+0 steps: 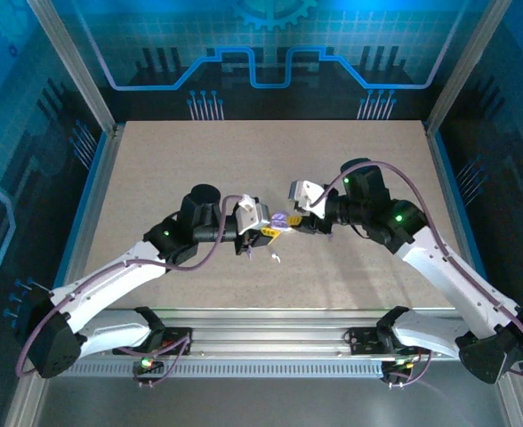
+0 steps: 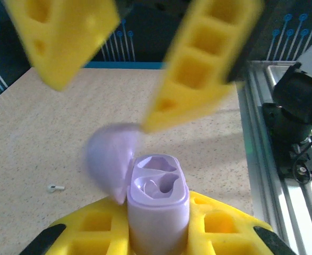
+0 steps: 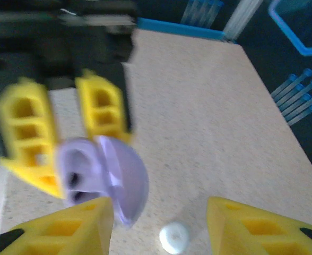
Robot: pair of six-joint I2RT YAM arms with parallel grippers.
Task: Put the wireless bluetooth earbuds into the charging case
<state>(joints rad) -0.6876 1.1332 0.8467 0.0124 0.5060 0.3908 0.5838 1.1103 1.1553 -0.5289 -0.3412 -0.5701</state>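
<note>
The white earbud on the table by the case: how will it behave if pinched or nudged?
Likely very light: the white earbud is tiny beside the lavender case. With a rounded head and thin stem, it may spin or skid on the flat table when nudged, and could pop from a pinch.

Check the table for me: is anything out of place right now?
Yes. One white earbud lies loose on the table, apart from the open purple case clamped in the left hand. Nothing looks spilled or damaged.
</note>
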